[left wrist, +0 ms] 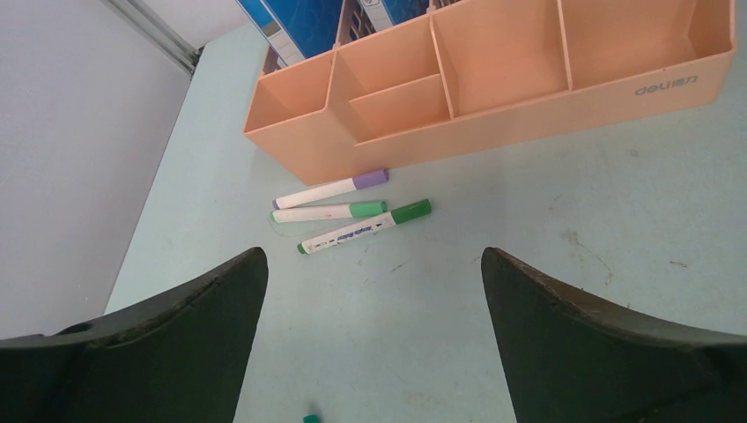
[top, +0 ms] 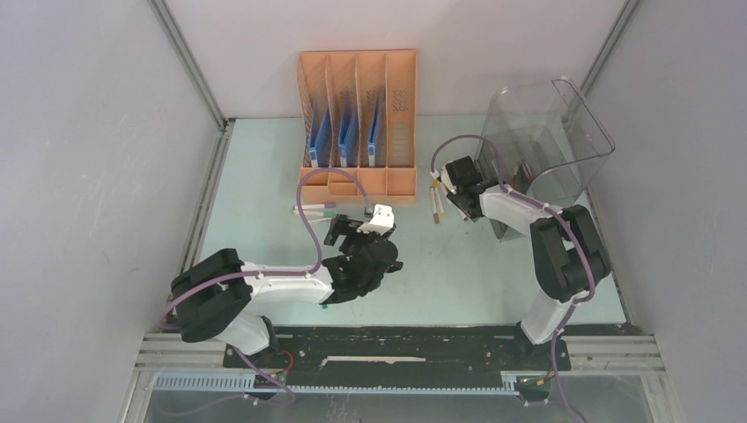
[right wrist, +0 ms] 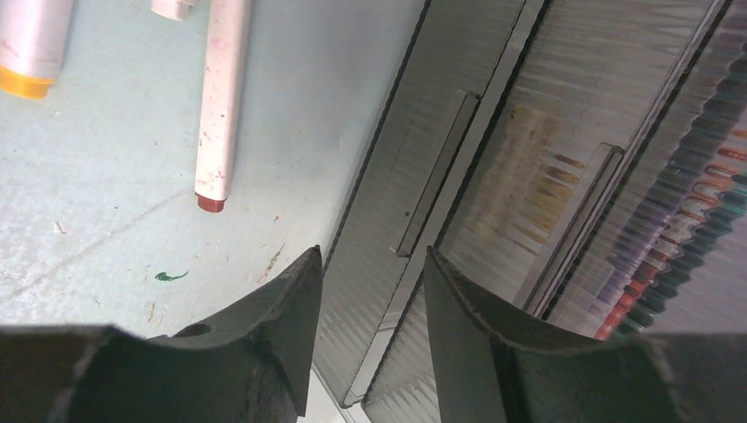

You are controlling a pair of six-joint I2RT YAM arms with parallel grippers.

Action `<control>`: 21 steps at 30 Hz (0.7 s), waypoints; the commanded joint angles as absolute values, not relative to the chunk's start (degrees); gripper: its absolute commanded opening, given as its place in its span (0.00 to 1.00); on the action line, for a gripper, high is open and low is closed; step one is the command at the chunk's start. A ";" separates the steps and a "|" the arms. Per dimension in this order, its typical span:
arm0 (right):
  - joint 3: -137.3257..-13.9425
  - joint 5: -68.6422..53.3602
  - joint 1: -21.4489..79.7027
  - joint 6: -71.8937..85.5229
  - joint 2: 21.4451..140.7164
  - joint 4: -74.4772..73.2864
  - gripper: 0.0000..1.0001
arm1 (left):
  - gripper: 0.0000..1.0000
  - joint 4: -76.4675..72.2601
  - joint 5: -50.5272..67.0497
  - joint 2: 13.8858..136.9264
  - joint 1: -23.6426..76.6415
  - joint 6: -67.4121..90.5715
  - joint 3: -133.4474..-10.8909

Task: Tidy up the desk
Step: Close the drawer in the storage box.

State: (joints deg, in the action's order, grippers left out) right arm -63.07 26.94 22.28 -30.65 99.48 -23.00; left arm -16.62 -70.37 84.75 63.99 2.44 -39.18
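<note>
Your left hand (left wrist: 372,256) hangs wide open and empty over the pale mint-green bench (left wrist: 573,220), facing three white plastic markers (left wrist: 330,212) at twelve o'clock, likely for pickup.

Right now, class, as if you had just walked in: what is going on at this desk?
Tidying of the desk is under way, with nothing held yet. The left end effector hangs open just short of three markers lying loose in front of the orange rack. The right end effector, about half open, points at the front of the clear bin; whether it touches the drawer handle cannot be told. More markers lie beside it.
</note>
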 commanded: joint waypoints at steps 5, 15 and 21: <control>-65.23 28.22 21.13 -29.38 101.43 -23.24 0.55 | 1.00 -19.02 -73.00 84.97 64.60 1.70 -40.37; -66.31 24.50 20.79 -27.26 103.72 -26.90 0.54 | 1.00 -19.27 -73.72 85.36 64.95 1.41 -40.61; -67.81 16.08 21.59 -25.21 102.12 -30.64 0.50 | 1.00 -19.50 -73.98 85.47 65.08 1.23 -40.56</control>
State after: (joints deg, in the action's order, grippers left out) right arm -66.41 23.86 21.10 -28.18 102.72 -26.98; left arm -17.15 -71.46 85.41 64.60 1.76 -39.18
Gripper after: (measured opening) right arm 0.512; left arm 0.996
